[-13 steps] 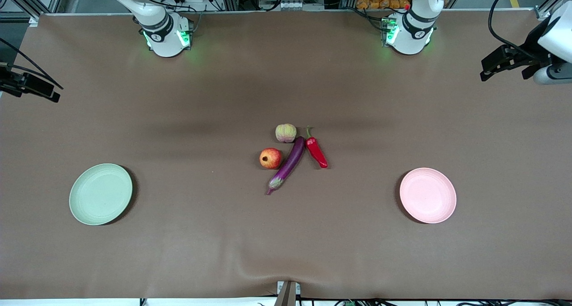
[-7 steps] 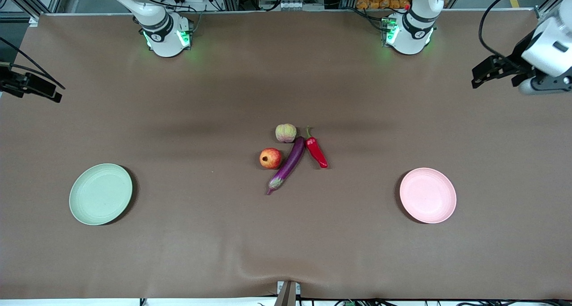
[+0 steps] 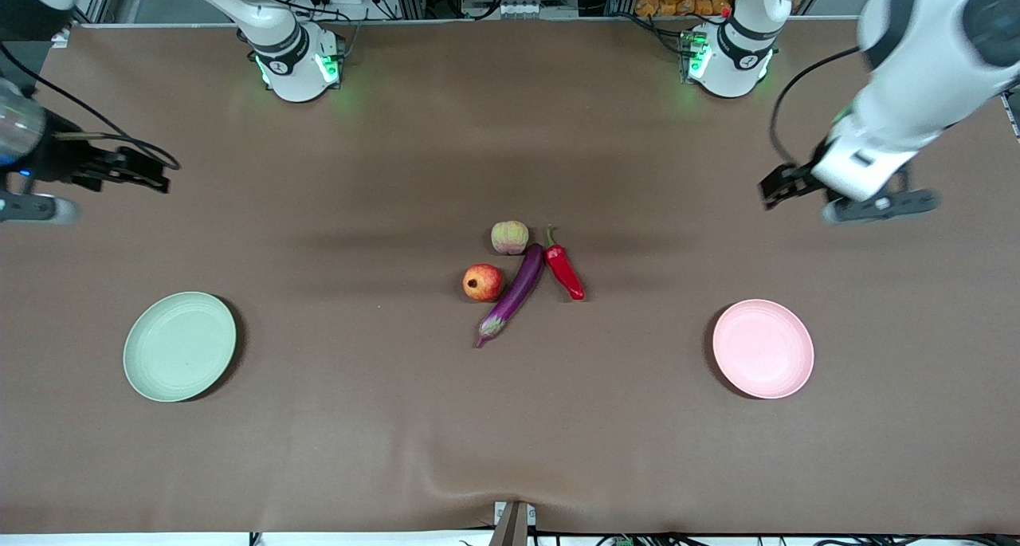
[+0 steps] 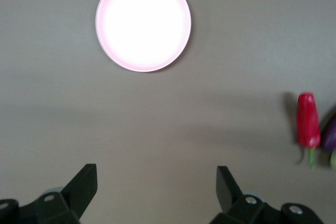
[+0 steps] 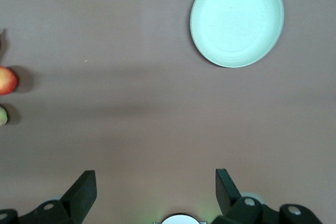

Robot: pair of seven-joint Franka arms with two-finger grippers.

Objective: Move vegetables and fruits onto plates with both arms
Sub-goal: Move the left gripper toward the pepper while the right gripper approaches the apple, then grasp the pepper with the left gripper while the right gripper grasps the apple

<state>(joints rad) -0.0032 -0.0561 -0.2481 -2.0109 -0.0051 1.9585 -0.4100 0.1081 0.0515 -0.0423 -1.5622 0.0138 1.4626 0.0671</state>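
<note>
Mid-frame, the eggplant, chili pepper, pomegranate and ribbed fruit cluster. Left end effector hovers released at upper right over bare surface; right end effector released at upper left.

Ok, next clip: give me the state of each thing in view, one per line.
Green plate: empty.
Pink plate: empty.
Eggplant: lying on the table, mid-table.
Chili: lying beside the eggplant.
Pomegranate: on the table, against the eggplant.
Pale ribbed fruit: on the table, at the eggplant's tip.
Left gripper: open, empty, over bare table.
Right gripper: open, empty, over bare table.
</note>
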